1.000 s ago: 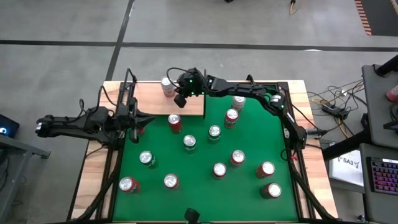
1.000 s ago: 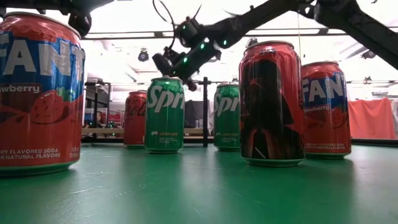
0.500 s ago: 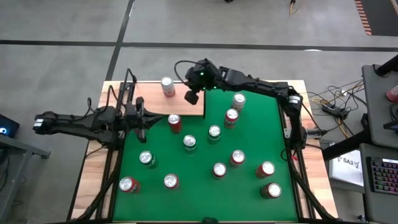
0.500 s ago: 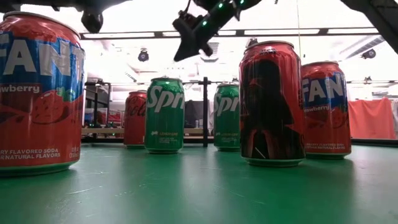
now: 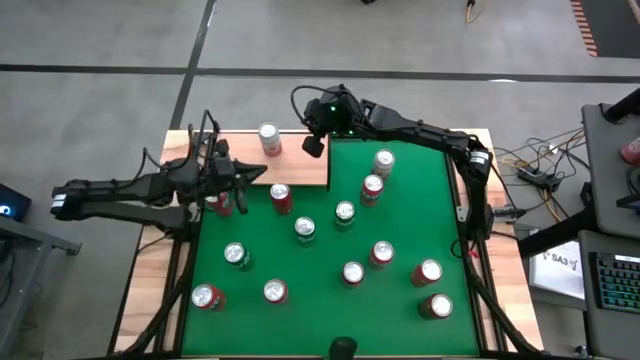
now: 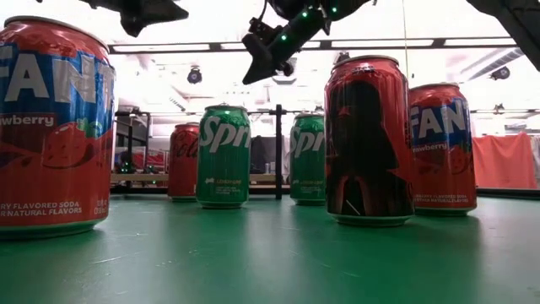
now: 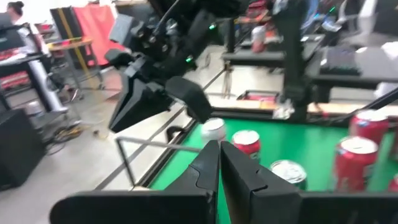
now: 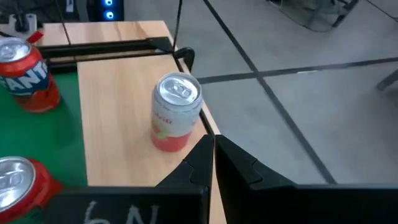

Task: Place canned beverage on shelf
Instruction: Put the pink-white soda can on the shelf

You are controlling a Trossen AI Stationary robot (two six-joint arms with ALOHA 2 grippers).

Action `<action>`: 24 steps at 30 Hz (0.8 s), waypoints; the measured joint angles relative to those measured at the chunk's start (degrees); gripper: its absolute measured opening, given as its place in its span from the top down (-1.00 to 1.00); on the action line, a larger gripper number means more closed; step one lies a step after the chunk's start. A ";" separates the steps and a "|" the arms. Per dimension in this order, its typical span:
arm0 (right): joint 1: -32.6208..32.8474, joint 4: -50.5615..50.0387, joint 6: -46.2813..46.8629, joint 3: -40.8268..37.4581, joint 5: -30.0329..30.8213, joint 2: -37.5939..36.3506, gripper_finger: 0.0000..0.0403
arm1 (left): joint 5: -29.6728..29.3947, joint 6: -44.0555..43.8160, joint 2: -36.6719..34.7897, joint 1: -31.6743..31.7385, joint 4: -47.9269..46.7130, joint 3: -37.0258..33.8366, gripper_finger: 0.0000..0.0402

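From above, one canned beverage (image 5: 269, 139) already stands upright on the shelf (image 5: 300, 168), the pale wood panel at about eleven o'clock on the table (image 5: 400, 225). My right claw (image 5: 313, 146) hangs shut and empty just beside that can, at its three o'clock, over the shelf's far edge. My left claw (image 5: 246, 172) is also shut with nothing in it, above the shelf's near-left part, close to a red can (image 5: 281, 198) on the green felt. I judge one placement done and the next pick not yet begun; the next move calls for opening a claw wide and lowering it around one of the cans on the felt.

At table height, my right claw (image 6: 257, 61) hangs high above the row of cans. The shelf is only a thin strip behind them, and the placed can cannot be made out.

Through my left wrist, my fingers (image 7: 239, 177) sit pressed together, with the other arm's dark claw (image 7: 155, 96) beyond them. The background is blurred.

Through my right wrist, the placed can (image 8: 176, 112) stands upright on the wood, near the shelf's outer edge, apart from my closed fingers (image 8: 236, 167). Its label faces partly away and I cannot read it.
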 joint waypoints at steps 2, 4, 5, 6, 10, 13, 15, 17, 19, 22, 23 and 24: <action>0.08 3.93 1.30 -1.55 -2.60 0.00 0.95 | 0.00 0.06 0.82 0.73 -0.86 0.85 1.00; 0.26 8.44 3.54 -3.77 -5.94 0.00 0.96 | 0.00 0.06 1.42 0.81 -0.78 1.29 1.00; 0.30 10.66 4.58 -4.93 -7.00 0.01 0.96 | 0.12 0.06 1.62 0.81 -0.84 1.51 1.00; 0.53 12.91 5.64 -6.31 -7.39 0.02 0.96 | 0.61 -0.03 1.79 0.79 -0.83 1.75 1.00; 0.91 17.32 8.65 -10.37 -7.22 0.04 0.96 | 2.44 -0.85 1.88 0.78 -0.87 2.70 1.00; 0.89 19.18 10.16 -12.48 -7.14 0.07 0.96 | 2.66 -0.98 1.75 0.78 -1.02 2.71 1.00; 0.89 19.26 10.43 -13.45 -6.95 0.07 0.96 | 2.67 -0.99 1.77 0.78 -1.08 2.58 1.00; 0.89 19.19 10.81 -14.26 -5.96 0.07 0.96 | 2.67 -0.99 1.97 0.78 -1.17 2.39 1.00; 0.89 19.20 10.82 -14.75 -5.08 0.07 0.96 | 2.67 -0.99 2.31 0.78 -1.49 2.27 1.00; 0.87 19.14 10.77 -14.90 -5.04 0.07 0.96 | 2.67 -1.01 3.14 0.86 -3.31 2.54 1.00; 0.87 19.05 10.32 -14.90 -5.05 0.07 0.96 | 2.68 -1.01 3.61 1.07 -4.71 3.03 1.00; 0.87 18.67 9.88 -14.90 -5.04 -0.06 0.96 | 2.69 -1.01 4.16 1.39 -6.27 3.71 1.00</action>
